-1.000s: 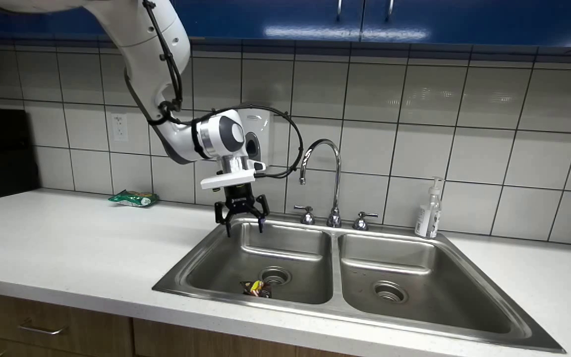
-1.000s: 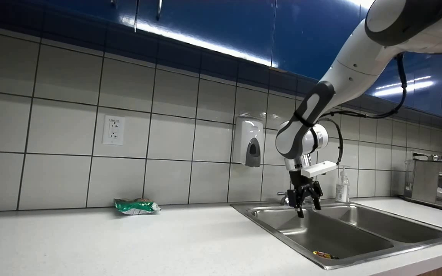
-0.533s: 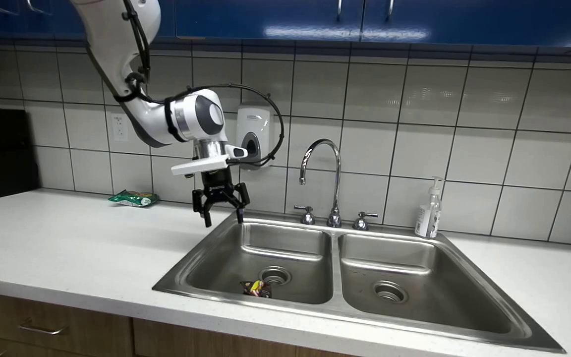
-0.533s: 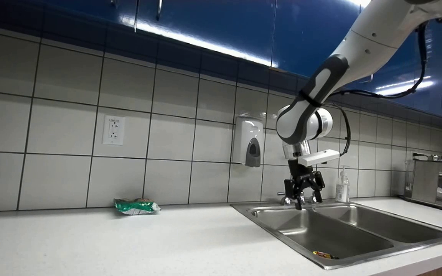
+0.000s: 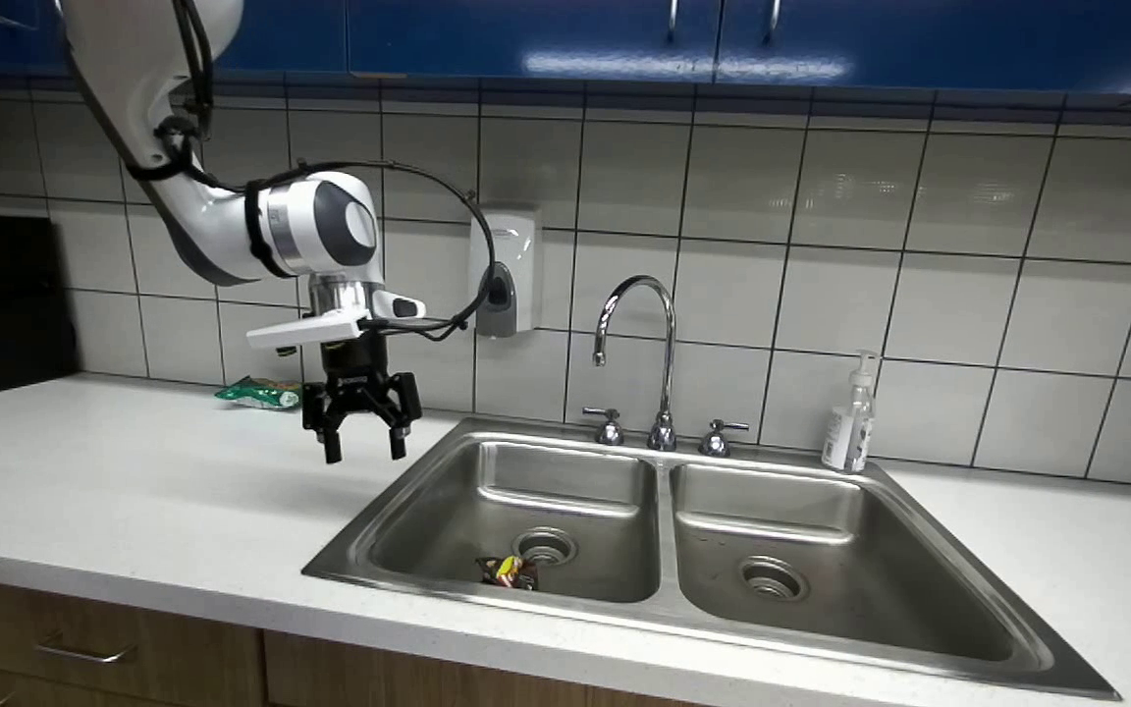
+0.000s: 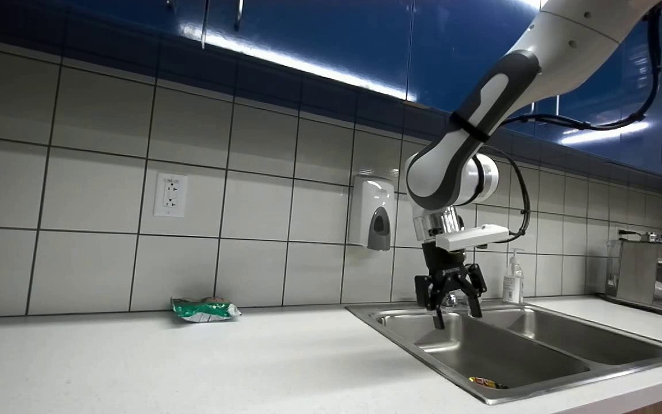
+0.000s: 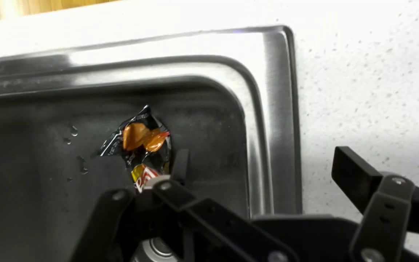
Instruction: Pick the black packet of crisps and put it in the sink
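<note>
In an exterior view, the gripper [image 5: 365, 454] (spread wide) hangs ten o'clock from the black packet [image 5: 508, 571], lying in the nine o'clock basin [image 5: 575, 486] of the sink [image 5: 670, 581].

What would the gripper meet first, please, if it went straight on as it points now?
Probably the sink rim, which shows between the open fingers in the wrist view; depth is unclear, so perhaps the countertop.

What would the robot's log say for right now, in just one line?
black packet: in sink | gripper: open, holding nothing | green packet: on counter | task: looks done
</note>
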